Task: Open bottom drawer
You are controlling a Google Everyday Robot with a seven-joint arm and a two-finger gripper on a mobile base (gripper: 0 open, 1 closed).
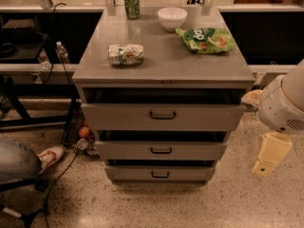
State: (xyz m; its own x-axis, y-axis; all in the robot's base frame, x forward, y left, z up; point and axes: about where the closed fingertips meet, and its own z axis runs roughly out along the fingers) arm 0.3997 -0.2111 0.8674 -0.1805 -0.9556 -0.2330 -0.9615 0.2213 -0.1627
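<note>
The bottom drawer is the lowest and narrowest-looking of three grey fronts in the metal cabinet. A small dark bar handle sits at its centre. Its front lies about in line with the fronts above, with a dark gap over it. My gripper is a cream-coloured part hanging from the white arm joint at the right edge of the view. It hangs to the right of the cabinet, at about the height of the middle and bottom drawers, and touches nothing.
The cabinet top holds a green can, a white bowl, a green chip bag and a lying can. A person's shoe, cables and a chair base lie on the floor to the left.
</note>
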